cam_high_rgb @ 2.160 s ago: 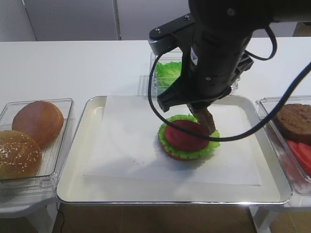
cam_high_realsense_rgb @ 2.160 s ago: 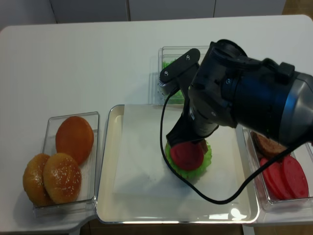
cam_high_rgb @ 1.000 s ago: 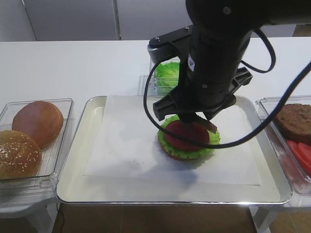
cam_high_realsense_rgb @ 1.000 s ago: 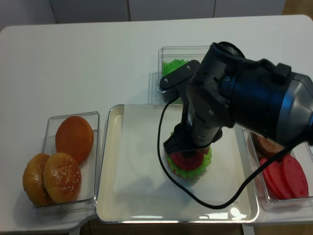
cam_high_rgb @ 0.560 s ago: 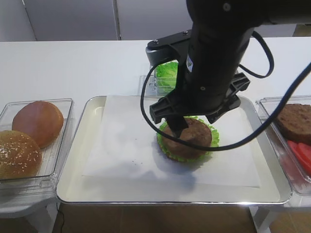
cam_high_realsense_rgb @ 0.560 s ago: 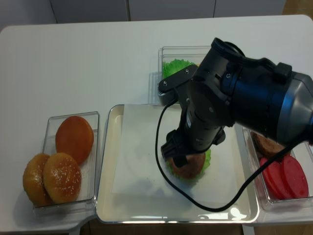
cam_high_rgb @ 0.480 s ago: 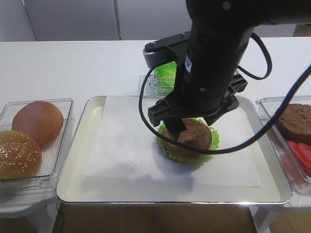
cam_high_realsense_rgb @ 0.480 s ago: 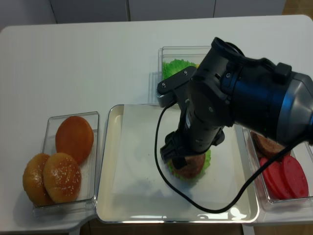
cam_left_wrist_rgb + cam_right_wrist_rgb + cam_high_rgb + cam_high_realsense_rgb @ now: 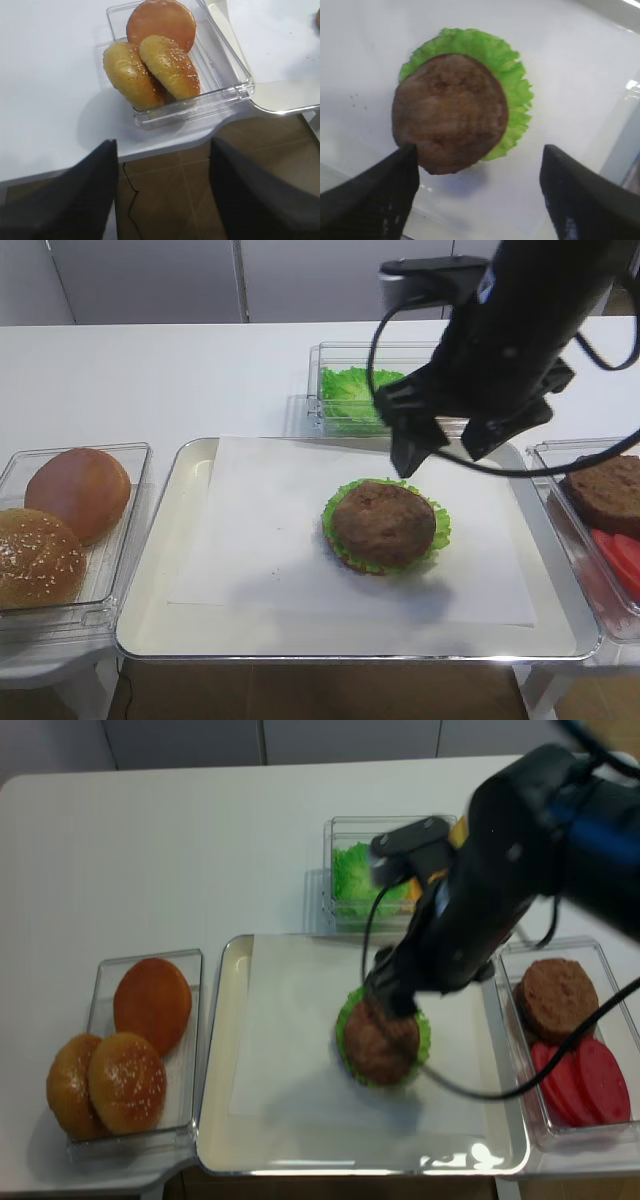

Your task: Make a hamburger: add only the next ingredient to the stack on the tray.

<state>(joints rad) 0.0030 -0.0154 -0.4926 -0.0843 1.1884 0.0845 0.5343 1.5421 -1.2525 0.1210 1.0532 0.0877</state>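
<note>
One meat patty (image 9: 384, 521) is sitting centred on the stack (image 9: 437, 534); the right gripper (image 9: 447, 448), jaws spread, is hovering empty above it.

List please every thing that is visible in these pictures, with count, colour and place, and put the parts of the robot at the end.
tray: 1, cream-white with silvery rim, centre of the table.
white paper: 1, white, lining the tray.
stack: 1, on the paper; green lettuce frill under a dark-brown meat patty on top.
buns: 3, brown, two with sesame seeds, in a clear box at the left.
lettuce leaves: count unclear, green, in a clear box behind the tray.
spare patty: 1, dark brown, in a clear box at the right.
tomato slices: at least 2, red, same right box.
right hand: 1, black, open, above the stack, empty.
left hand: 1, black, open, near the bun box.
</note>
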